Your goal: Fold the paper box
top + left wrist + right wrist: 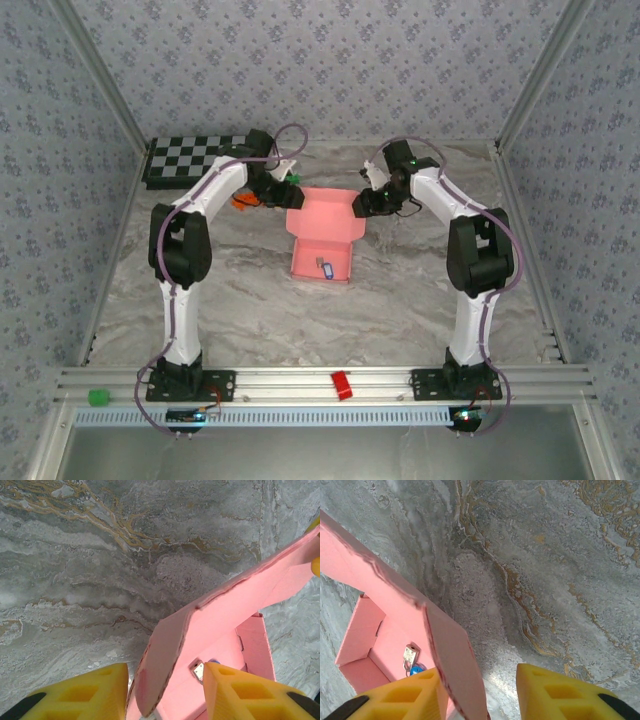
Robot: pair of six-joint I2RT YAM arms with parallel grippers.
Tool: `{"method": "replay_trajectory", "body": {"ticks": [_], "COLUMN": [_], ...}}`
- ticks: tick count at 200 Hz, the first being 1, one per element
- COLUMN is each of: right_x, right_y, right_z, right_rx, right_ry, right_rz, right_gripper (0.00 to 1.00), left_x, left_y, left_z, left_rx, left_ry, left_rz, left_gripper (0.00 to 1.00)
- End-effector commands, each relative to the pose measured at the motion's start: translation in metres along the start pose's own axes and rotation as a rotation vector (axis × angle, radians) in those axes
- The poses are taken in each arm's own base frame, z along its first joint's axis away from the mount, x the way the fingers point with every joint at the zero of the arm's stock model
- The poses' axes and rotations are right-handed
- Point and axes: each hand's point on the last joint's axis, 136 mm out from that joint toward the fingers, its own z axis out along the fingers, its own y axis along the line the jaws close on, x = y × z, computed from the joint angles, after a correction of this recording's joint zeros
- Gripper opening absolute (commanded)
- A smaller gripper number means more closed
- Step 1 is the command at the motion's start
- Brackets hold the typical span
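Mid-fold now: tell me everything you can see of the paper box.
The paper box is plain pink thin card on the marbled table. Its shallow tray is open, with a small blue-and-white item inside. The lid slants up from the far edge; its two side flaps hang between the spread yellow fingers of the left gripper and the right gripper.

Marble-patterned table being enclosed by papered walls

The grey, gold-veined tabletop is being bounded on three sides by walls papered in a pale blue-grey floral print, and the back corners are being marked by slanting aluminium posts. The far left corner is being occupied by a black-and-white checkerboard, while the near edge is being lined by a slotted aluminium rail. The whole is being lit evenly, with only soft shadows being cast.
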Motion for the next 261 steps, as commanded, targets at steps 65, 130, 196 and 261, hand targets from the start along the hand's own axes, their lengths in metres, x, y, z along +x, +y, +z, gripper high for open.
{"method": "replay_trajectory", "body": {"ticks": [65, 130, 196, 261], "right_x": [0.0, -0.004, -0.005, -0.021], "right_y": [0.008, 0.008, 0.007, 0.011], "right_z": [-0.003, -0.007, -0.008, -0.015], "right_rx": [0.024, 0.082, 0.146, 0.235], "right_ry": [0.02, 0.022, 0.024, -0.063], "right_rz": [-0.019, -0.037, -0.033, -0.039], "right_gripper": [0.27, 0.22, 0.18, 0.11], "left_x": [0.0, 0.001, -0.004, -0.017], "left_y": [-0.006, -0.004, -0.003, -0.007], "left_z": [0.002, 0.0, -0.003, -0.012], "left_rx": [0.009, -0.018, -0.057, -0.125], "left_ry": [0.017, 0.019, -0.002, -0.091], "left_rz": [0.009, 0.01, 0.001, -0.008], "left_gripper": [0.35, 0.28, 0.19, 0.08]}}
